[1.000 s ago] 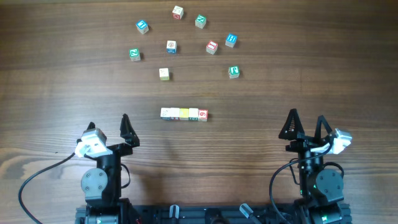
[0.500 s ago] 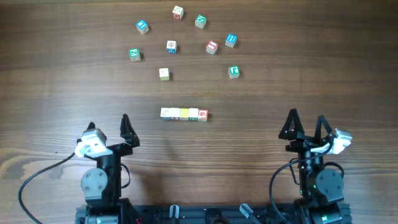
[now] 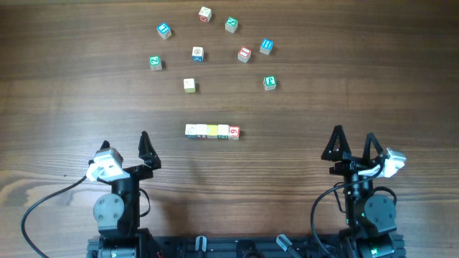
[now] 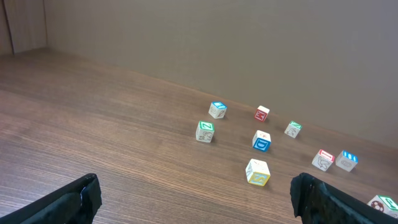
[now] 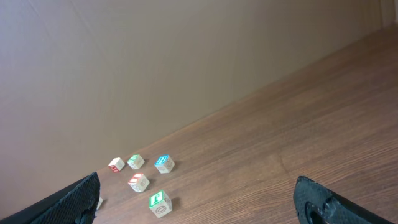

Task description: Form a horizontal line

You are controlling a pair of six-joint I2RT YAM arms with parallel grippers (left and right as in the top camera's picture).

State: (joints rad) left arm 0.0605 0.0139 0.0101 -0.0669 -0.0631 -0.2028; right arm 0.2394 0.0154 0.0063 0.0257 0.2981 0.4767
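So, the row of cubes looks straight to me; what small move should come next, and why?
Probably no further move: the horizontal line already lies straight, its cubes touching, while the left fingers and the right fingers stand open, empty, apart from it. Touching it risks breaking it.

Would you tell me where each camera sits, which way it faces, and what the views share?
Overhead: above the table, looking straight down; both arms at the bottom, left gripper and right gripper open, horizontal line ahead.
Left wrist: on the left arm, facing forward over loose cubes toward a wall; left fingers in bottom corners.
Right wrist: likewise, tilted; right fingers in bottom corners.
Shared: overhead and right wrist both show the green P cube.
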